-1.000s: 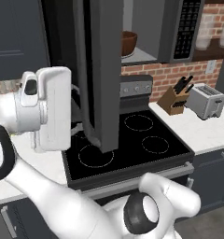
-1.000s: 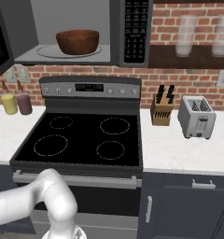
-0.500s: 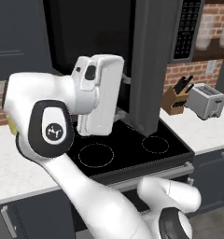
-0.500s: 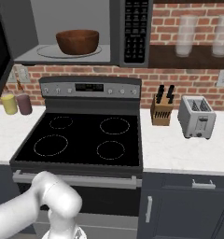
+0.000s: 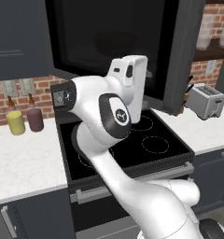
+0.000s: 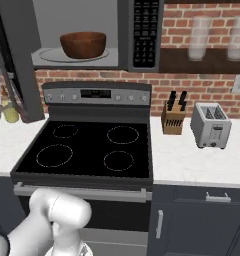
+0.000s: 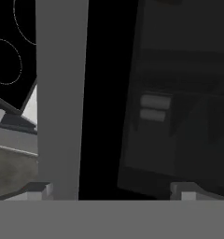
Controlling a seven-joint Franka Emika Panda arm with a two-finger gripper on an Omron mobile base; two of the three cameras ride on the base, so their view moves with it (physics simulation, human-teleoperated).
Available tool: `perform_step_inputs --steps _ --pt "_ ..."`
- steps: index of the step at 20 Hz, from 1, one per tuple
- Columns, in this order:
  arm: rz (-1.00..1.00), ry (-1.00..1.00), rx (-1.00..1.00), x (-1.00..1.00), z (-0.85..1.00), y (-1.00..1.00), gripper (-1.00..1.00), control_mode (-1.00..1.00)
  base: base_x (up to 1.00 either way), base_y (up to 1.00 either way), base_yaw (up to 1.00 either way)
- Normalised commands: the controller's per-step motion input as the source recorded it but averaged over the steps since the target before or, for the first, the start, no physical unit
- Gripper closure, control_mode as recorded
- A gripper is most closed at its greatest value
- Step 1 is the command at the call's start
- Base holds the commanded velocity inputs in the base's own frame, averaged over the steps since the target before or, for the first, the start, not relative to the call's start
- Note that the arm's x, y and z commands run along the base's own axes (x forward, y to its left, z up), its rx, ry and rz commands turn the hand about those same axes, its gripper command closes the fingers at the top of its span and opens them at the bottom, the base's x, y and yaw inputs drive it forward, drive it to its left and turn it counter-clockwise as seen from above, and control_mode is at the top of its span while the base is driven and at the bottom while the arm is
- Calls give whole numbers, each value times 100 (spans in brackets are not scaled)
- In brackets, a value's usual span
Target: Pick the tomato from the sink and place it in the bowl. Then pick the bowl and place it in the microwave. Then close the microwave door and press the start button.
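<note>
reddish-brown wood up top: the bowl (image 6: 83, 44) sits inside the microwave (image 6: 79, 35), on the pale round plate, and from here its inside can't be seen, so whether the tomato is in it i cannot tell. the microwave door (image 5: 132, 44) is swung out, its dark window broad across the left base view, its grey edge standing at the left of the right base view. in the hand view the door's long pale frame edge (image 7: 61, 98) runs between the two finger tips, and the gripper (image 7: 111, 190) is spread wide, jaws released, clamped on nothing, one tip either side of that edge with the dark glass beyond.

against half a second ago, the white arm has rolled further across the left base view: the hand was left of the door edge, and now it is up against the door face, with the door swung wider across that picture. the bowl has not budged on its plate.

down below, the black stove top (image 6: 87, 150) with four ring burners sits in a white counter (image 6: 197, 162). a knife block (image 6: 173, 117) and a silver toaster (image 6: 211, 125) stand to its right, a yellow jar (image 5: 15, 122) and a maroon jar (image 5: 35, 119) to its left. red brick behind, dark cabinets beneath, and glasses on the shelf (image 6: 207, 60) by the black keypad (image 6: 141, 32).
</note>
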Motion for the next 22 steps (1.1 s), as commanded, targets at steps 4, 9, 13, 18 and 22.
perform_step_inputs --steps 4,9,13,18,22 --pt "15 8 -2 100 6 -28 -100 -100 0 0 0" --pt "1 27 0 100 34 -7 -100 -100 0 0 0" --pt "0 30 0 100 36 -12 -100 -100 0 0 0" --pt "7 35 0 100 21 -3 -100 -100 0 0 0" --pt "17 28 -5 100 -1 0 -100 -100 0 0 0"
